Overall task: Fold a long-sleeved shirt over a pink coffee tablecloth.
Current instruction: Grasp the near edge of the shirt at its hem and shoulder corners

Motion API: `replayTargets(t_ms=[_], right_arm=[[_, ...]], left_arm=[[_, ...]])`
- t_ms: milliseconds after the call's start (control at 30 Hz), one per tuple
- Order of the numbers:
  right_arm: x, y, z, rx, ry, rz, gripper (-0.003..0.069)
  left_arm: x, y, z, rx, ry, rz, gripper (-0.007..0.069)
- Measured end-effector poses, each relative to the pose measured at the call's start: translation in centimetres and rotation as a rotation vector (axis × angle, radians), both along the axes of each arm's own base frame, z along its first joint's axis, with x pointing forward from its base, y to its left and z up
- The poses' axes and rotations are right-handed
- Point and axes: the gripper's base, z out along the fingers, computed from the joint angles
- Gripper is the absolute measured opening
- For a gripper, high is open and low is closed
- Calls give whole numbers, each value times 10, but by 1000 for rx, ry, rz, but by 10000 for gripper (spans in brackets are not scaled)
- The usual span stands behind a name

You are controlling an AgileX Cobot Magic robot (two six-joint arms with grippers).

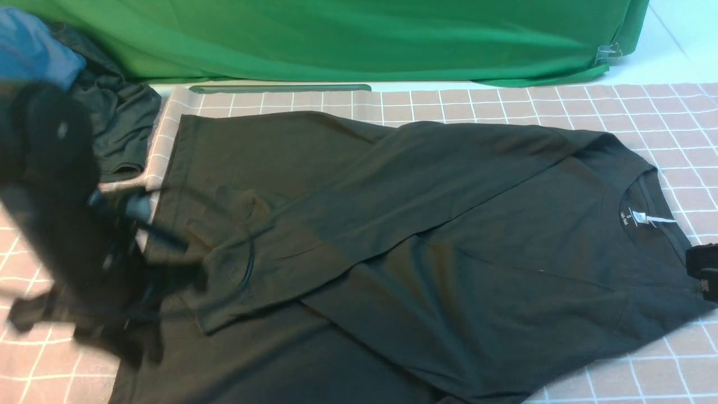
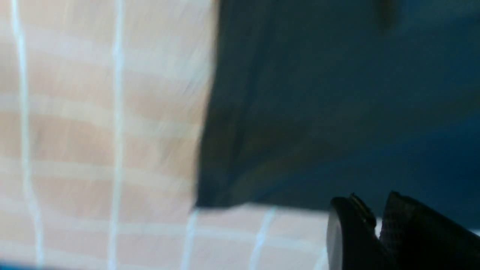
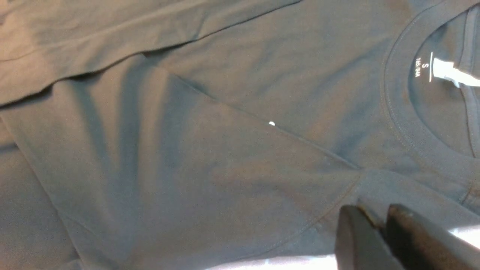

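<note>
long-sleeved shirt [image 1: 449, 235] lay flat on the pink coffee tablecloth [image 1: 645, 112], collar to the right, one sleeve folded across the body | left end effector [image 2: 369, 204] over the shirt's edge, blurred, could not tell if released or clenched | right end effector [image 3: 371, 212] by the shoulder, partly open, nothing between its fingers

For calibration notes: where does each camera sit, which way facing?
Front: between the arms, facing forward over the long-sleeved shirt on the pink coffee tablecloth; blurred left arm shows.
Left wrist: on the left arm, facing shirt edge and tablecloth; left gripper shows.
Right wrist: facing the collar; right gripper shows.
Shared: front and right wrist both show the neck label.
</note>
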Motion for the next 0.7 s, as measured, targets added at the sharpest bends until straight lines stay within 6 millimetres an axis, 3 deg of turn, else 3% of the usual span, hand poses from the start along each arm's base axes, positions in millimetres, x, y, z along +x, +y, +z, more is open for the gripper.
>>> replayTargets(t_ms=[167, 500, 700], right_arm=[[1, 0, 1, 2, -22, -5, 144], [3, 0, 3, 3, -43, -10, 144], [3, 0, 3, 3, -43, -10, 144]], left_arm=[[-24, 11, -22, 80, -1, -22, 190], [-39, 19, -60, 115, -109, -75, 462], [-41, 18, -70, 107, -98, -73, 489]])
